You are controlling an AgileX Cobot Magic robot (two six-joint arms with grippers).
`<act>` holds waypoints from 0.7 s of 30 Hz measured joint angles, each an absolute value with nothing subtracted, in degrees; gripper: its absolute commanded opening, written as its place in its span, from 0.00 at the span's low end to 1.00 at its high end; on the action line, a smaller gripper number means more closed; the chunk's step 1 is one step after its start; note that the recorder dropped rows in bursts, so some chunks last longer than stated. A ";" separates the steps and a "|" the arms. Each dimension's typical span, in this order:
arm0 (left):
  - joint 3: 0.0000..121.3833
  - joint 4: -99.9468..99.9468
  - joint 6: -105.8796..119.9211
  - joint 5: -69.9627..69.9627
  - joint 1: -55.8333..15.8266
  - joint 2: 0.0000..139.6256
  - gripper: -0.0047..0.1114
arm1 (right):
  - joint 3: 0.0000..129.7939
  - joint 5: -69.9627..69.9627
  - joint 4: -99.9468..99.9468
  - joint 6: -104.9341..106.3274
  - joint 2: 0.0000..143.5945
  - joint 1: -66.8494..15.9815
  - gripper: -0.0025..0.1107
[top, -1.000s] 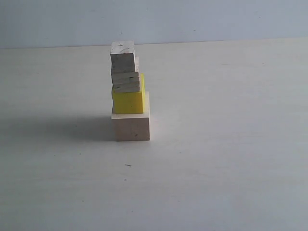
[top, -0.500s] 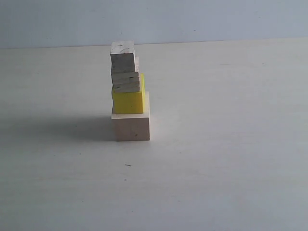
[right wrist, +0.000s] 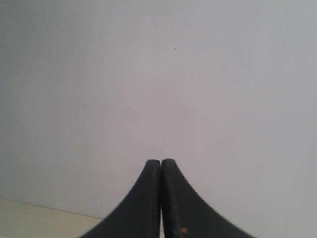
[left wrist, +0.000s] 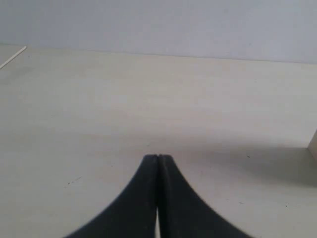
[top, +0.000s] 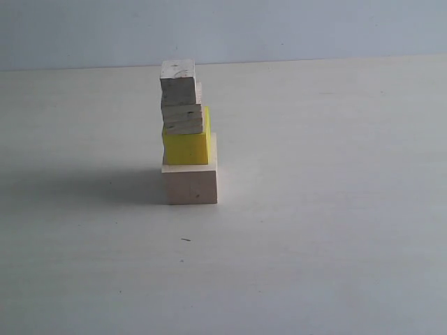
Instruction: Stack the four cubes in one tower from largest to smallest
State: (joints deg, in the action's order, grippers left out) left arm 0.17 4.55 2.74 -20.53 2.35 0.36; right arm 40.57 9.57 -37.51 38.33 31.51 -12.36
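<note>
Tower (top: 187, 132) standing left of centre in exterior frame, large pale wooden cube (top: 190, 184) under bright yellow cube (top: 187, 150) under cracked grainy wooden cube (top: 184, 119) under small pale wooden cube (top: 177, 82), apparently complete; black left gripper (left wrist: 157, 157) and black right gripper (right wrist: 161, 161) both pinched together, empty.

The tower (top: 187, 132) stood on the table (top: 328, 230) just left of the frame's centre in the exterior view, a single column. The base cube (top: 190, 185) rested on the table. The second cube (top: 186, 148) sat on it, set toward its left side, leaving a strip of the base's top bare at the right. The third cube (top: 184, 118) lay on the second, toward its left edge. The top cube (top: 177, 82) sat on the third, shifted slightly further left. A small speck (top: 186, 239) lay on the table in front of the tower. The wall (top: 293, 28) ran behind, across the frame's upper edge.
</note>
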 measured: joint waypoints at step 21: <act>0.17 4.55 2.74 -20.53 2.35 0.36 0.04 | 40.48 19.97 -14.75 23.14 18.35 3.58 0.02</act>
State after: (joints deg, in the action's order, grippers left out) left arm 0.17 4.55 2.74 -20.53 2.35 0.36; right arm 40.48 19.97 -14.75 23.14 18.35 3.58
